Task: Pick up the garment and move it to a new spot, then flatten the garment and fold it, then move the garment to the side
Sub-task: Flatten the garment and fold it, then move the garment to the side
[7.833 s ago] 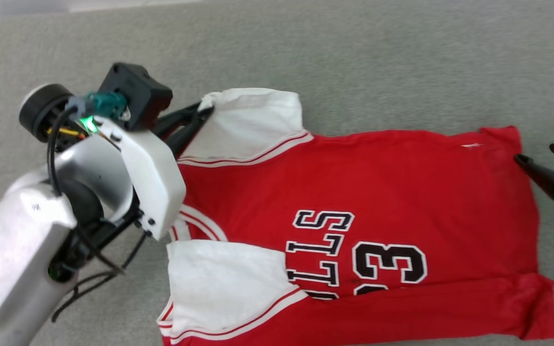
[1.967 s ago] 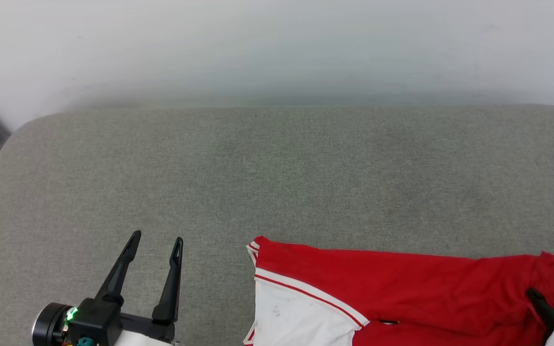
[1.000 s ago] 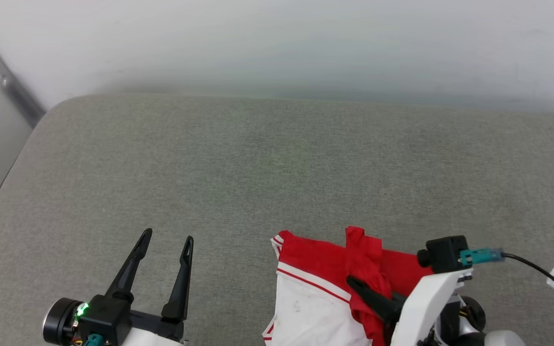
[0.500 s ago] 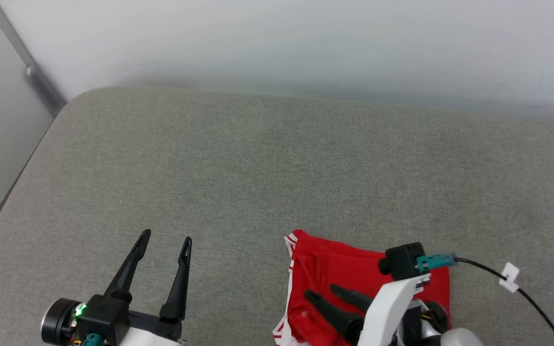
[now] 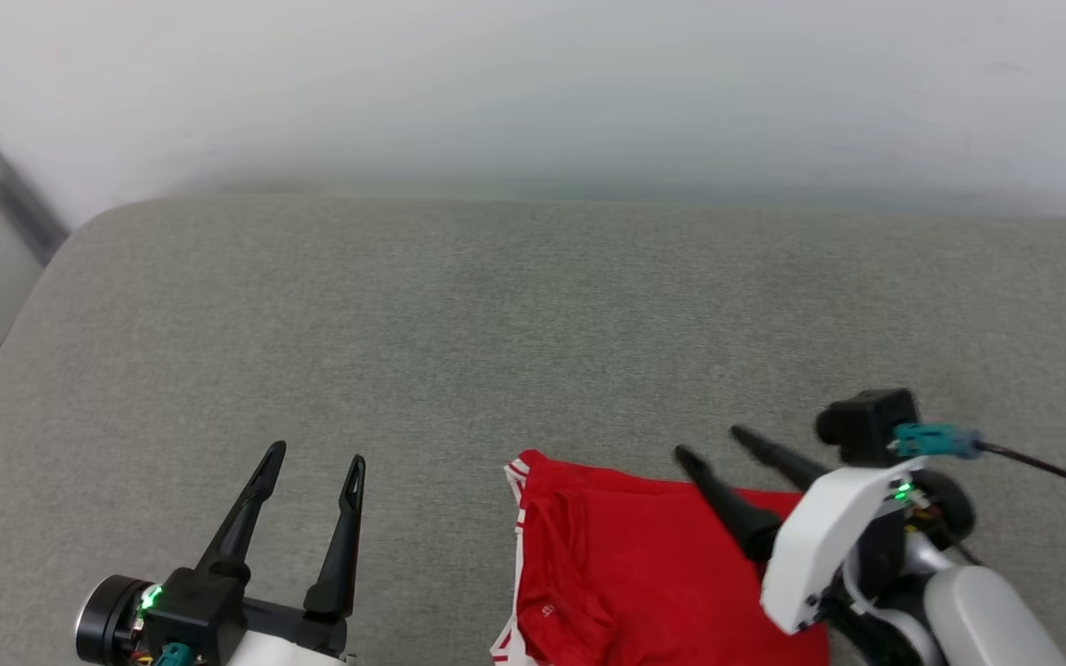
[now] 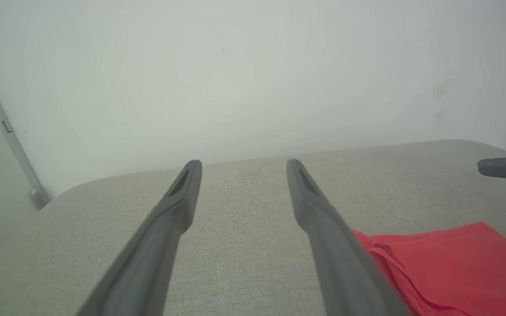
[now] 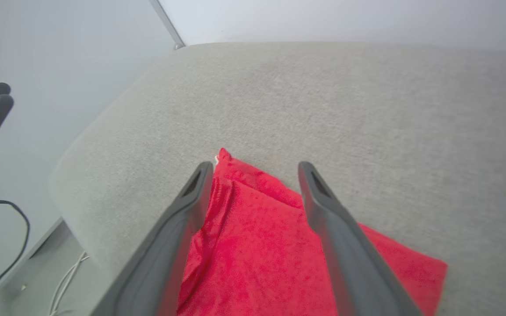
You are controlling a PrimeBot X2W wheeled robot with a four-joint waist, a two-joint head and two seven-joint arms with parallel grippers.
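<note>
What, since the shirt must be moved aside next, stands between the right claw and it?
Nothing visible. The right claw is open well above the folded shirt, at its far edge, with no object between them. The left claw, also open, stands apart to the left over the cushion.

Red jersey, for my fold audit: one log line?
red jersey: folded, on grey cushion | right gripper: open, over jersey | left gripper: open, empty

At the lower middle of the frame the folded red garment (image 5: 625,555) lies on a grey padded surface (image 5: 496,324), with white-and-red trim along its left edge. The right end effector (image 5: 710,442) is over its upper right edge, fingers apart and holding nothing. The left end effector (image 5: 316,454), at the lower left, is also spread and well apart from the cloth. A pale wall (image 5: 533,83) runs across the top.
</note>
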